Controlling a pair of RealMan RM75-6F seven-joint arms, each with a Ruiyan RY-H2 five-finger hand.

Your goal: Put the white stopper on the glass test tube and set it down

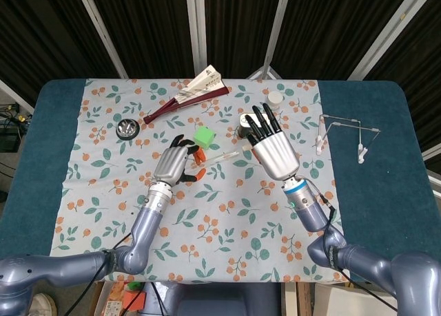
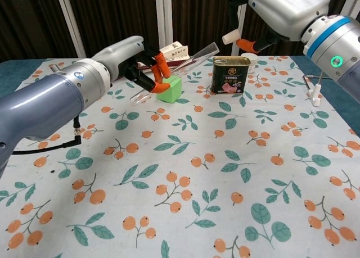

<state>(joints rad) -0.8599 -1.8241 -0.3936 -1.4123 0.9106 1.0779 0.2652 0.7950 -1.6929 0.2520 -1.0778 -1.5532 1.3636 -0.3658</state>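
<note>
Now left hand pinches glass test tube; right hand apparently pinches white stopper above-right.

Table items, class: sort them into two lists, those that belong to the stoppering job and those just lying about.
Belong to the job:
test tube, held by the left hand
white stopper, pinched by the right hand

Lying about:
green cube
tin can
fan
metal dish
wire rack
small white pot
</note>
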